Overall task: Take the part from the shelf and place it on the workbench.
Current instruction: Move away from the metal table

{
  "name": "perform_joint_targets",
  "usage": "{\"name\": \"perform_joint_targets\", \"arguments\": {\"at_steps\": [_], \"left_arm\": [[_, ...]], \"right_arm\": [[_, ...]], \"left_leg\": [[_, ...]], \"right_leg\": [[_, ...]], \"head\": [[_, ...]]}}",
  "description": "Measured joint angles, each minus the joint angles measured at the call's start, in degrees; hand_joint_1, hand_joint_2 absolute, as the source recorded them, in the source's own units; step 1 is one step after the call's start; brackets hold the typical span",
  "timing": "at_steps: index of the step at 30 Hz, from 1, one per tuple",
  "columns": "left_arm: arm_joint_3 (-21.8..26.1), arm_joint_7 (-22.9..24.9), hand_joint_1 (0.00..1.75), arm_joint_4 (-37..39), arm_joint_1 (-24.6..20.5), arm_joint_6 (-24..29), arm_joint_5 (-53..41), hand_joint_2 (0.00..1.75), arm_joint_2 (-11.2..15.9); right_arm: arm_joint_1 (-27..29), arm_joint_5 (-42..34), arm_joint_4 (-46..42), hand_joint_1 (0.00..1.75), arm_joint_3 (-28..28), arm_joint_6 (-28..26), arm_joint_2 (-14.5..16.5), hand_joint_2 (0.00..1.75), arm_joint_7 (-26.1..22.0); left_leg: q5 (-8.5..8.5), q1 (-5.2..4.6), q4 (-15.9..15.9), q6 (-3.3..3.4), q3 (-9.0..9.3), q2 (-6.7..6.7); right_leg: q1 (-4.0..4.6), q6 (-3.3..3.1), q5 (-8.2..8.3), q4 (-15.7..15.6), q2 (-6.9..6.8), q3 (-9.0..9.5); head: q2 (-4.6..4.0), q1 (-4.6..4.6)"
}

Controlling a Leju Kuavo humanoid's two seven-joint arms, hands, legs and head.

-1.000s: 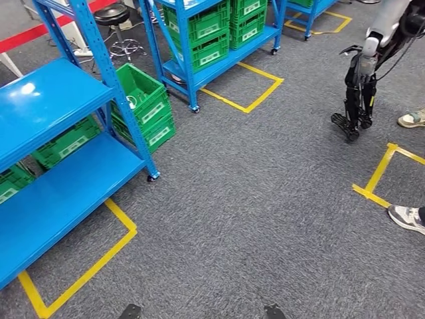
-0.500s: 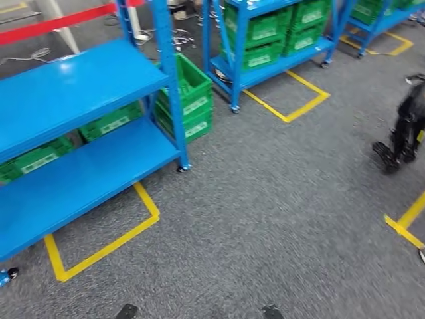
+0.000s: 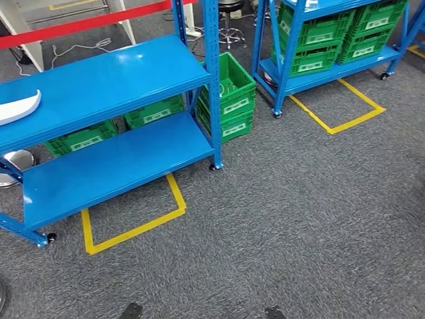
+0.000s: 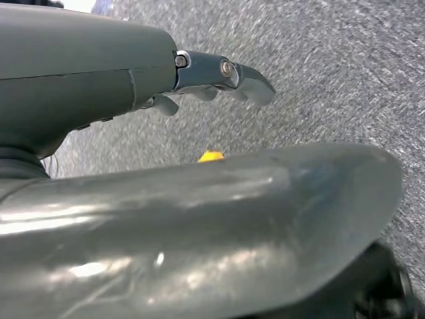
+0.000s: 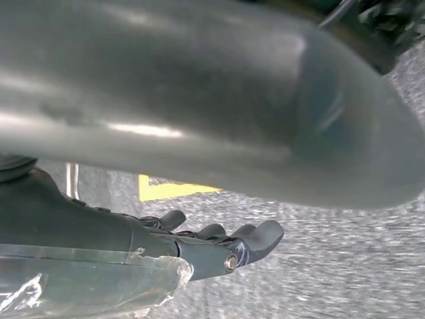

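Observation:
A white curved part (image 3: 18,106) lies on the top board of the blue shelf (image 3: 115,73), at its left end near the picture's edge in the head view. My left hand (image 4: 165,86) hangs over grey carpet, its fingers (image 4: 240,76) stretched out and apart from the thumb, holding nothing. My right hand (image 5: 150,246) also hangs over the carpet with its fingers (image 5: 250,239) extended and nothing in them. Both hands are far from the part.
Green crates (image 3: 228,93) stand under and behind the shelf. A second blue shelf (image 3: 321,70) at the back right holds more green crates. Yellow tape outlines (image 3: 133,229) mark the grey carpet. A stool (image 3: 230,8) and a red bar (image 3: 75,25) are behind.
The whole view has swung to the left: the blue shelf now sits further right in the picture, and the white part has come into sight. The other robot and the shoes have left the picture.

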Motion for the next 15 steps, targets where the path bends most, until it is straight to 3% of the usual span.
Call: {"name": "perform_joint_targets", "arguments": {"at_steps": [1,2,4,5,6,8,10,12,13,15], "left_arm": [[0.0,0.0,0.0,0.0,-0.1,0.0,0.0,0.0,0.0],[0.0,0.0,0.0,0.0,-0.2,0.0,0.0,0.0,0.0],[0.0,0.0,0.0,0.0,-0.2,-0.1,0.0,0.0,0.0],[0.0,0.0,0.0,0.0,-0.1,-0.1,0.0,0.0,0.0],[0.0,0.0,0.0,0.0,-0.1,-0.1,0.0,0.0,0.0],[0.0,0.0,0.0,0.0,-0.2,-0.1,-0.1,0.0,0.0],[0.0,0.0,0.0,0.0,-0.6,-0.1,-0.2,0.0,0.0],[0.0,0.0,0.0,0.0,-0.6,-0.1,-0.3,0.0,0.0],[0.0,0.0,0.0,0.0,-0.5,-0.1,-0.3,0.0,0.0],[0.0,0.1,0.0,0.0,-0.5,0.0,-0.4,0.0,0.0]], "right_arm": [[0.0,0.1,0.0,0.0,0.0,0.0,0.0,0.0,0.0],[0.1,0.1,0.0,0.0,-0.1,0.0,0.0,0.0,0.1],[0.1,0.2,0.0,0.0,-0.1,0.0,0.0,0.0,0.2],[0.0,0.3,0.0,0.0,-0.1,0.0,0.0,0.0,0.2],[-0.1,0.4,0.0,0.0,-0.1,0.0,0.0,0.0,0.2],[-0.2,0.5,0.0,0.0,-0.1,0.0,0.0,0.0,0.2],[-0.2,0.6,0.0,0.0,-0.1,0.0,0.0,0.0,0.2],[-0.3,0.7,0.0,0.0,-0.1,0.0,0.0,0.0,0.3],[-0.4,0.8,0.0,0.0,-0.1,0.0,0.0,0.0,0.3],[-0.7,1.0,0.0,0.0,-0.1,0.0,0.0,0.0,0.3]], "left_leg": [[-1.84,-0.1,3.3,-0.13,-1.59,1.59],[-3.67,-0.09,7.2,-0.2,-3.46,2.37],[-5.1,-0.06,12.2,-0.2,-5.73,2.74],[-4.28,-0.08,11.8,-0.1,-5.41,2.82],[-2.61,-0.14,9.4,0.08,-3.98,3.23],[0.53,-0.55,2.0,0.62,0.2,6.1],[1.42,-0.96,-2.4,1.24,2.44,8.24],[1.31,-1.02,-2.9,1.81,2.42,7.27],[1.39,-0.9,-3.0,2.08,2.42,6.6],[1.64,-0.57,-3.3,2.68,2.5,5.28]], "right_leg": [[0.14,-0.23,-0.03,0.0,-0.87,0.02],[0.29,-0.4,-0.08,0.0,-1.81,0.02],[0.5,-0.56,-0.18,0.0,-3.53,0.02],[0.56,-0.58,-0.21,0.0,-4.27,0.07],[0.61,-0.56,-0.27,0.0,-4.96,0.16],[0.88,-0.29,-0.53,0.1,-6.19,0.41],[1.28,0.24,-0.84,0.1,-7.31,0.63],[1.43,0.77,-1.04,-0.1,-8.55,1.02],[1.38,1.12,-1.32,0.0,-8.36,1.18],[1.18,1.78,-3.28,2.7,-6.06,0.25]], "head": [[0.0,-0.2],[0.0,-0.31],[0.0,-0.31],[0.0,-0.31],[0.01,-0.31],[0.01,-0.38],[0.01,-0.4],[0.01,-0.35],[0.0,-0.29],[0.0,0.01]]}}
